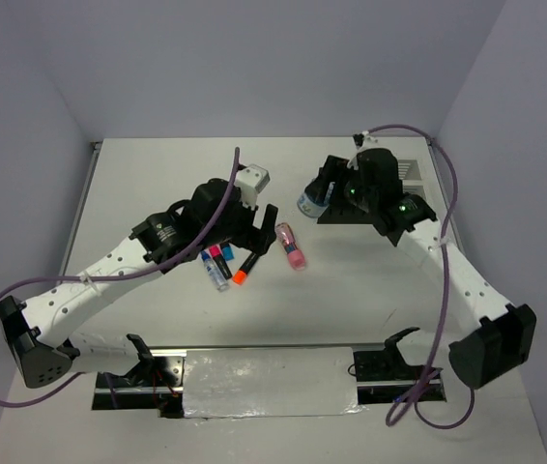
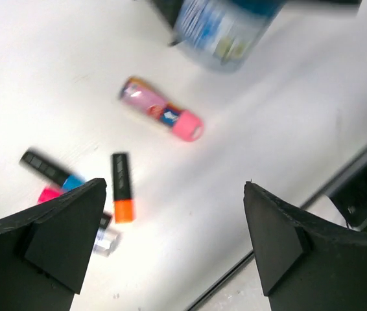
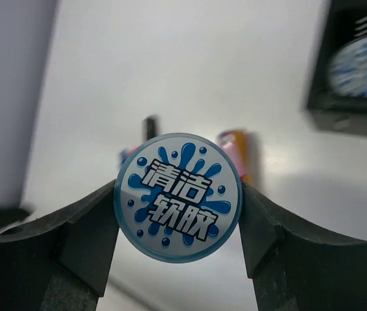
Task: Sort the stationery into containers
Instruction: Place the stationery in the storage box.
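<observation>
My right gripper [image 3: 178,197] is shut on a round blue-white tub of cleaning gel [image 3: 178,196] and holds it in the air just left of the black organiser [image 1: 418,187]. That tub also shows in the top view [image 1: 312,201] and the left wrist view [image 2: 225,29]. A second tub [image 3: 360,65] lies in an organiser compartment. My left gripper [image 2: 174,194] is open and empty above the table. The pink tube [image 2: 162,109] lies beyond it. The orange-capped marker [image 2: 122,188] and the cyan-capped marker [image 2: 52,170] lie by its left finger. Blue and pink-capped markers [image 1: 217,263] lie beside them.
The white-grey slatted box [image 1: 253,180] stands behind the right arm. The table's metal front edge [image 2: 287,220] runs across the lower right of the left wrist view. White walls close in the back and both sides.
</observation>
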`<act>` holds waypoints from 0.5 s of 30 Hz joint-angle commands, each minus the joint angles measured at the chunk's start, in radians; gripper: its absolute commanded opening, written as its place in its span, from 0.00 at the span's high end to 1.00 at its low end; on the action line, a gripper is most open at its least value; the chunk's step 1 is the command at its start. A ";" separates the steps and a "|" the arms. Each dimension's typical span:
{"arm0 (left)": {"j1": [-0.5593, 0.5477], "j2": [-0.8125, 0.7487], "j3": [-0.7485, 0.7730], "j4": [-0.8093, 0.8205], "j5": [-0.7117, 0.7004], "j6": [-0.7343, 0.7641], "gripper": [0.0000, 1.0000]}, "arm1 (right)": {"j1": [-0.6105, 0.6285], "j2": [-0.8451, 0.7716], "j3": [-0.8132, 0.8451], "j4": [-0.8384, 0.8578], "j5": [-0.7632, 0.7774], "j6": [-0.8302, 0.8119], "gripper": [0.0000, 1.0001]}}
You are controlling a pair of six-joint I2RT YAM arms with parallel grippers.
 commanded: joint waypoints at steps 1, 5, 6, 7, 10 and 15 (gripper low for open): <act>0.007 -0.008 0.027 -0.140 -0.228 -0.122 0.01 | -0.061 0.092 0.104 0.050 0.225 -0.152 1.00; 0.007 -0.053 -0.002 -0.167 -0.207 -0.164 0.01 | -0.116 0.252 0.217 0.073 0.265 -0.205 1.00; 0.007 -0.073 -0.017 -0.171 -0.198 -0.167 0.01 | -0.125 0.277 0.232 0.080 0.265 -0.220 1.00; 0.008 -0.082 -0.025 -0.171 -0.190 -0.169 0.01 | -0.144 0.301 0.252 0.082 0.271 -0.229 1.00; 0.007 -0.120 -0.060 -0.164 -0.161 -0.187 0.01 | -0.158 0.407 0.334 0.067 0.290 -0.277 1.00; 0.007 -0.168 -0.103 -0.178 -0.135 -0.216 0.01 | -0.201 0.496 0.380 0.103 0.265 -0.309 1.00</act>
